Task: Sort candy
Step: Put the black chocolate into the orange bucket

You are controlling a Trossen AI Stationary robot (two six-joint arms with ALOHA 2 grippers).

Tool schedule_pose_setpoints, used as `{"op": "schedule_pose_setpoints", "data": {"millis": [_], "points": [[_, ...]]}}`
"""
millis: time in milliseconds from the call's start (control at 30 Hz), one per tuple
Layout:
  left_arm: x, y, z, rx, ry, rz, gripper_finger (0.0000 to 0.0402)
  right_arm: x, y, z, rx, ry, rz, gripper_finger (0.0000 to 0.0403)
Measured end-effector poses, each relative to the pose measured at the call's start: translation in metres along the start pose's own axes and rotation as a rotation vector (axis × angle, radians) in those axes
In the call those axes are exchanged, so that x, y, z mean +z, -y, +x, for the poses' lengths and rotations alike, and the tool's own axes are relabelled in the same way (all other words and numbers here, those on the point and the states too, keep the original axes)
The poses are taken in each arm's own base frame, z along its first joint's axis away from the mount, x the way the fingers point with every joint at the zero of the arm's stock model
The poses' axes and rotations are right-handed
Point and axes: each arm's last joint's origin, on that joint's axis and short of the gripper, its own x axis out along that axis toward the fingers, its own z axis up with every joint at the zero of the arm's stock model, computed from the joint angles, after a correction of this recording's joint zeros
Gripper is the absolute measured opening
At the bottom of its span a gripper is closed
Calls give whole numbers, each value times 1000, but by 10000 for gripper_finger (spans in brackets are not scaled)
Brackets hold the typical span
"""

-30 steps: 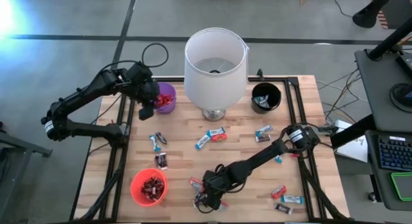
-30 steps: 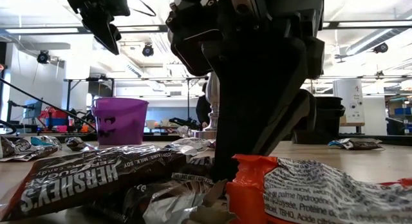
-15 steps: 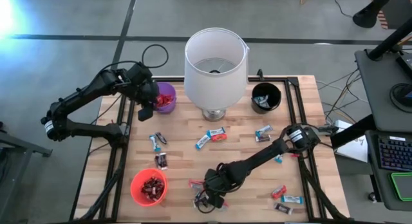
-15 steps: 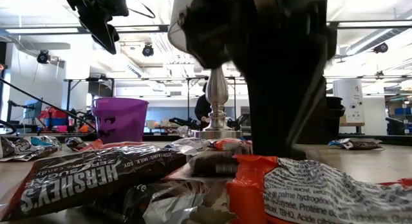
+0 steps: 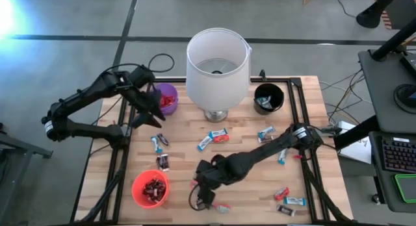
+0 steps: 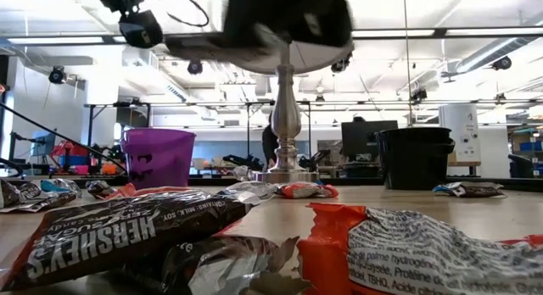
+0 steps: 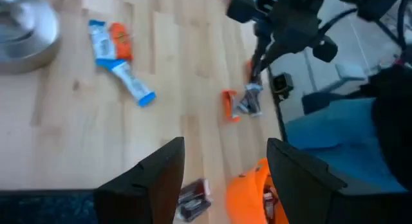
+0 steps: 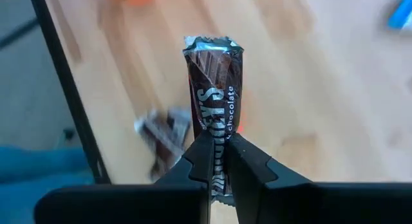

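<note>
Pinching a light, crinkly, slippery Hershey's bar (image 8: 214, 102) by its flat end in the right gripper (image 8: 216, 161); left gripper (image 7: 222, 169) hanging with jaws spread.

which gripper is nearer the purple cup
Left. The left gripper hangs just beside the purple cup; the right gripper is far across the table, holding a dark candy bar.

"HERSHEY'S" on a dark brown candy wrapper (image 6: 127, 231); "chocolate" on another held wrapper (image 8: 215, 82).
</note>
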Motion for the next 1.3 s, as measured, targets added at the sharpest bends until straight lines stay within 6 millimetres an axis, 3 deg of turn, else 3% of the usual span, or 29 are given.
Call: {"op": "schedule_pose_setpoints", "data": {"millis": [300,700,1100,1300], "points": [[17,14,17,-3,46,98,191,54,21,-28,-25,178,4,24],[24,16,19,17,99,-66,191,97,45,-55,-72,326,-11,24],[22,32,31,-46,32,-62,190,115,49,-77,-75,435,-6,24],[23,34,35,58,38,-31,190,120,47,-80,-44,485,-15,24]]}}
